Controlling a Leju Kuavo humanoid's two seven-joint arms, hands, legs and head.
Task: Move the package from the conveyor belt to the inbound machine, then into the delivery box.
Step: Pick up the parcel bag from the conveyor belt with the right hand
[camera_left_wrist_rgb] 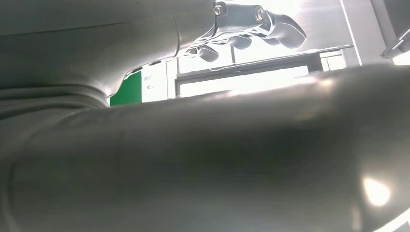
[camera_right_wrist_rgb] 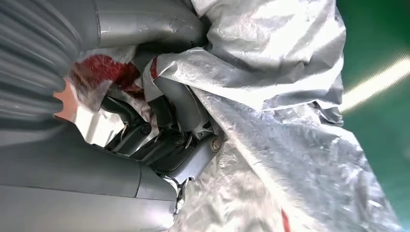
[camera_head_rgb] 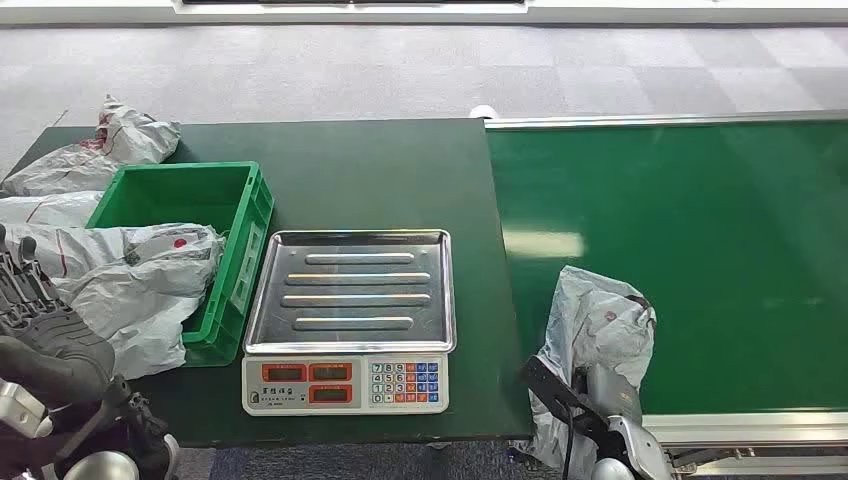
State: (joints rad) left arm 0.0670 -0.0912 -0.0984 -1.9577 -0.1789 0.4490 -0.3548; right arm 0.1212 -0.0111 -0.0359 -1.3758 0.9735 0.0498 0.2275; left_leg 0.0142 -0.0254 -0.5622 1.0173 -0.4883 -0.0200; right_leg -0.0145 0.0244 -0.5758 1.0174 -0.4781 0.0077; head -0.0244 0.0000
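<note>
A crumpled silver-grey package (camera_head_rgb: 600, 310) lies at the near edge of the green conveyor belt (camera_head_rgb: 700, 230). My right hand (camera_head_rgb: 605, 395) grips its lower part from below. In the right wrist view the dark fingers of my right hand (camera_right_wrist_rgb: 164, 130) are closed into the folds of the package (camera_right_wrist_rgb: 270, 63), which has red print. The weighing machine (camera_head_rgb: 345, 383), with a bare steel tray on top, stands on the dark table. My left hand (camera_head_rgb: 45, 325) hovers at the near left with its fingers apart, and in the left wrist view this hand (camera_left_wrist_rgb: 251, 26) holds nothing.
A green crate (camera_head_rgb: 180, 168) stands left of the scale, with a grey package (camera_head_rgb: 140, 280) spilling over its near rim. More grey packages (camera_head_rgb: 60, 170) lie on the table (camera_head_rgb: 380, 170) beyond the crate. A metal rail (camera_head_rgb: 740, 425) edges the belt's near side.
</note>
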